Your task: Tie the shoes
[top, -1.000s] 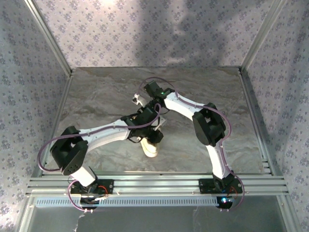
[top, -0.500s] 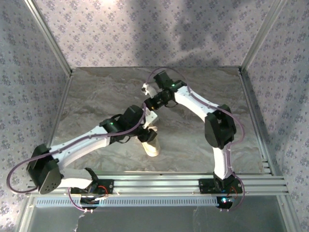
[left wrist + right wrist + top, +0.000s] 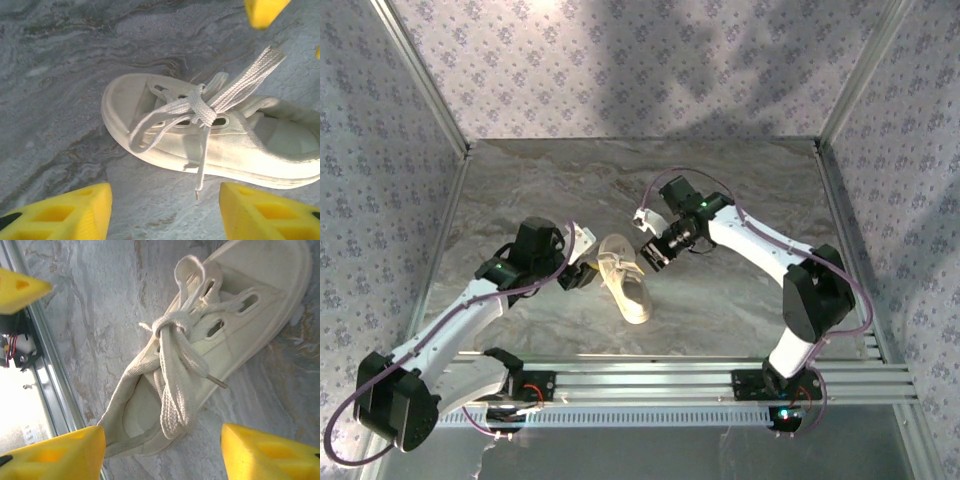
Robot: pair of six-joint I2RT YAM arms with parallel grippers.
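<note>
Overhead: shows the sneaker [image 3: 626,285] near the tabletop's [image 3: 520,190] middle, heel toward the near edge, with left gripper [image 3: 576,279] and right gripper [image 3: 653,252] just beside it.

Left wrist: finds fingers spread and empty above a knot [image 3: 202,112] with two loops; seems loosely cinched, hard to judge.

Right wrist: jaws apart too, holding nothing; laces [image 3: 172,390] draped sideways. Risks snagging a loop, undoing the knot, or shoving the sneaker. Leaves the rail [image 3: 45,380] at the near edge blocking nothing.
</note>
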